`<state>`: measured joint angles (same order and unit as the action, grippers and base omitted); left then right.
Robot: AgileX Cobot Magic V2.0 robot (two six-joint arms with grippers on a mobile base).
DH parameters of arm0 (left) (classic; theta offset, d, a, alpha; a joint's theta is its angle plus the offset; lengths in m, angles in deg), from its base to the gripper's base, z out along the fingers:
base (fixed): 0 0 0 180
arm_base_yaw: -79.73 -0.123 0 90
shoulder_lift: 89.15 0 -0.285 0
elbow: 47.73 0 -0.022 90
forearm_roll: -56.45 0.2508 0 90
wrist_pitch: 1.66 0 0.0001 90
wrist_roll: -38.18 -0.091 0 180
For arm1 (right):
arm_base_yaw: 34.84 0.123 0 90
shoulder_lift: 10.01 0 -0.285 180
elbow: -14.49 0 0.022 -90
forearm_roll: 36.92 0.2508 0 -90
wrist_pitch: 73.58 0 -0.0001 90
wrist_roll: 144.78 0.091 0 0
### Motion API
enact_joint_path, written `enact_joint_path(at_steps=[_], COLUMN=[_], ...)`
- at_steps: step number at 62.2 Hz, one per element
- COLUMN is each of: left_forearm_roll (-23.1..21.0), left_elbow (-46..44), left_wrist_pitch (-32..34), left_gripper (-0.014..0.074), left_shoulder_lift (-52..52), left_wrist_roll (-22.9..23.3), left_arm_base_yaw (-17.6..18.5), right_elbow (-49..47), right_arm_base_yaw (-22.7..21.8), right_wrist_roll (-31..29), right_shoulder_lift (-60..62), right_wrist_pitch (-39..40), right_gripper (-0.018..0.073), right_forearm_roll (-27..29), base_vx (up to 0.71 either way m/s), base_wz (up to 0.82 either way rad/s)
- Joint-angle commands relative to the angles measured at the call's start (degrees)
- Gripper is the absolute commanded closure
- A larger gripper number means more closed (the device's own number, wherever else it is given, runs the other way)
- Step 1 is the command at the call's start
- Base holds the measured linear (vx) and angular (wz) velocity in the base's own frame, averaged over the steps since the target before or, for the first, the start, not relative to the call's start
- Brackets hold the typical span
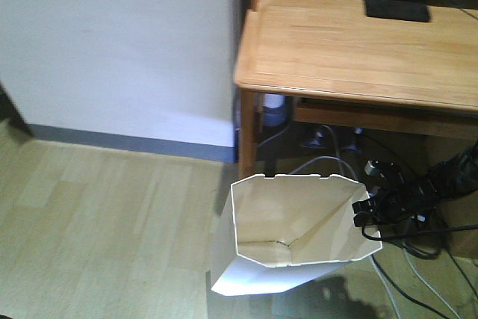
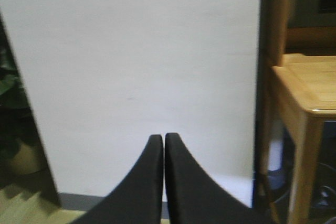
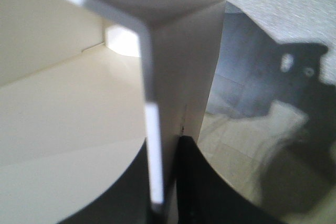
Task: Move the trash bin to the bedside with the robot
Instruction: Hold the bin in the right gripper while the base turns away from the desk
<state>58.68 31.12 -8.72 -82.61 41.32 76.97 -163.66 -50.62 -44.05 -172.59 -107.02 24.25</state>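
Observation:
The white trash bin [image 1: 291, 225] with an angular rim hangs tilted above the wooden floor, in front of the desk leg. My right gripper [image 1: 364, 207] is shut on the bin's right rim; in the right wrist view the thin wall [image 3: 157, 129] sits clamped between the two black fingers [image 3: 205, 182], one inside and one outside. My left gripper [image 2: 164, 140] is shut and empty, pointing at a white wall. The bed is out of view.
A light wooden desk [image 1: 358, 50] stands at the upper right with a black object [image 1: 396, 9] on it. Cables and a power strip [image 1: 418, 184] lie on the floor under the desk. A white wall [image 1: 112, 42] with a grey skirting is at the left.

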Motion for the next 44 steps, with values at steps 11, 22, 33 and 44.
enact_joint_path(at_steps=[11, 22, 33, 44], left_forearm_roll=[-0.26, -0.26, -0.26, -0.26], left_elbow=[-1.19, -1.19, -1.19, -1.19], left_wrist_pitch=[4.16, 4.16, 4.16, 4.16], left_gripper=[0.0603, 0.0603, 0.0603, 0.0603], left_shoulder_lift=[-0.30, -0.30, -0.30, -0.30], left_wrist_roll=[0.25, 0.25, 0.25, 0.25], left_arm_base_yaw=[0.07, 0.07, 0.07, 0.07], right_elbow=[-0.59, -0.59, -0.59, -0.59], right_arm_base_yaw=[0.06, 0.06, 0.06, 0.06], right_wrist_roll=[-0.26, -0.26, -0.26, -0.26], right_shoulder_lift=[4.85, 4.85, 4.85, 4.85], right_wrist_pitch=[-12.87, -12.87, -12.87, -12.87], right_gripper=[0.0564, 0.0564, 0.0564, 0.0564], right_forearm_roll=[3.68, 3.68, 3.68, 3.68], base_vx=[-0.06, -0.05, -0.01, 0.04], base_wz=[0.61, 0.61, 0.53, 0.46])
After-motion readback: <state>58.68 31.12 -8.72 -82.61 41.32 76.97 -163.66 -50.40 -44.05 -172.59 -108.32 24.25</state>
